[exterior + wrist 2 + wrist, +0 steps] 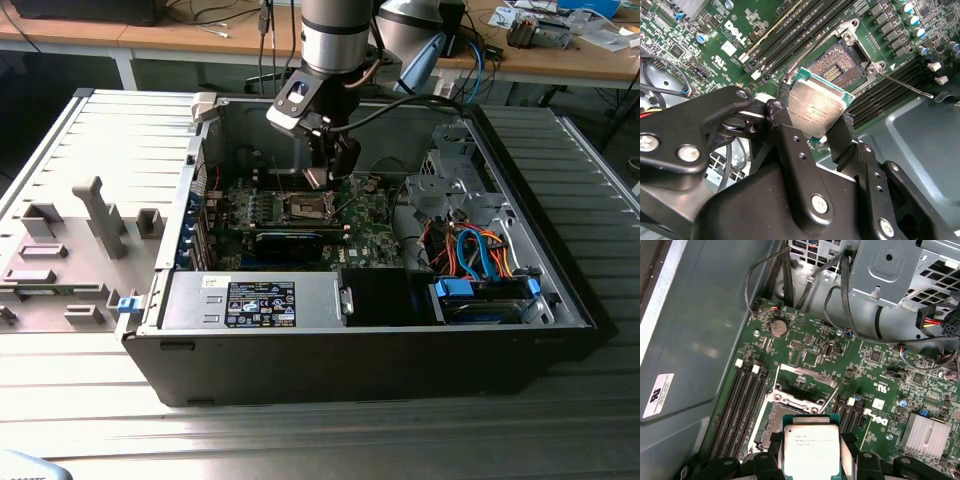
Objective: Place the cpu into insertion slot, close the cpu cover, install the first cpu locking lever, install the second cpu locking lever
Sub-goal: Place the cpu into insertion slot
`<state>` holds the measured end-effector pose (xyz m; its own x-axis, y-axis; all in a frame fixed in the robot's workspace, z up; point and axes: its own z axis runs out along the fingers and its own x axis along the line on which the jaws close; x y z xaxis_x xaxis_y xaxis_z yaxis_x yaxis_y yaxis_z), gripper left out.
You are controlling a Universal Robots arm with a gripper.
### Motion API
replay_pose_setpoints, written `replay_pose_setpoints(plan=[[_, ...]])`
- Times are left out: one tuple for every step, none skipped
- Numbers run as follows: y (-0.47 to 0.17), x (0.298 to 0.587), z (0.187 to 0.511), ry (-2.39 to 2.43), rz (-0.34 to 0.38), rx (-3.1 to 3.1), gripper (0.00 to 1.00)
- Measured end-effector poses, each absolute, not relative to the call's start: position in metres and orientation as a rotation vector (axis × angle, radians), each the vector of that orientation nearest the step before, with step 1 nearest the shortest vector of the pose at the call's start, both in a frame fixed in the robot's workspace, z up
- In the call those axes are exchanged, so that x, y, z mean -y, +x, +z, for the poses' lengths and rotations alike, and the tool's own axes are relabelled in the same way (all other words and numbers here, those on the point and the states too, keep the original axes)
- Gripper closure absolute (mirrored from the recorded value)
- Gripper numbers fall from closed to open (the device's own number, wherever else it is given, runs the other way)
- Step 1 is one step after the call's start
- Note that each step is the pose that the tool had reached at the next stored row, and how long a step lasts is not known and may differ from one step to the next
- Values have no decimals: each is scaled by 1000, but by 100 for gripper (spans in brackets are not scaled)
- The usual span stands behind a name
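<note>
While the black end effector [322, 170] hangs inside the open dark computer case [560, 300], near the centre of the exterior view, I judge the first step to be in hand: the chip is carried but not yet seated. The end effector [812, 120] is clenched on the small flat square cpu with a dull silver-grey metal top [817, 107], one finger pressing on each of two opposite edges. The cpu [810, 447] is held apart from the board, with its metal face turned towards the cameras in both wrist views.

Beyond it lies the square insertion slot [840, 65], bare, with its contact field exposed, on the green motherboard [370, 215]. In the first wrist view the thin silvery cpu cover [807, 374] stands raised off the slot on its hinge. In the second wrist view a thin metal locking lever [905, 85] angles away from a corner of the slot. From this I read the cover and the levers as undone.

As I see it, seating the chip calls for bringing it level and square over the slot, with its corners matched to the frame. It should come down gently, not be pushed, since the contacts look delicate. I cannot tell from here whether its rotation already agrees with the slot. The case sits on a ribbed grey metal counter [300, 440].
</note>
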<state>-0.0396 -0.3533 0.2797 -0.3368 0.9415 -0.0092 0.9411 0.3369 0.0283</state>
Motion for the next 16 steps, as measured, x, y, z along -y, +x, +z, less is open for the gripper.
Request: replay_pose_setpoints(plan=[[-40, 353, 280, 1798, 28, -2547, 46], [-40, 353, 280, 1800, 28, -2546, 46], [-40, 353, 280, 1802, 27, -2544, 46], [-40, 353, 279, 1804, 27, -2542, 46], [-40, 353, 279, 1807, 27, -2540, 46], [-40, 353, 279, 1809, 27, -2539, 46], [-40, 353, 279, 1813, 27, -2536, 46], [-40, 353, 279, 1815, 27, -2535, 46], [-40, 353, 279, 1817, 27, -2533, 46], [-40, 353, 279, 1821, 27, -2530, 46], [-40, 353, 279, 1824, 27, -2528, 46], [-40, 353, 279, 1826, 27, -2527, 46], [-40, 353, 279, 1828, 27, -2525, 46], [-40, 353, 279, 1831, 27, -2523, 46], [-40, 353, 279, 1833, 27, -2521, 46], [-40, 353, 278, 1838, 26, -2518, 46]])
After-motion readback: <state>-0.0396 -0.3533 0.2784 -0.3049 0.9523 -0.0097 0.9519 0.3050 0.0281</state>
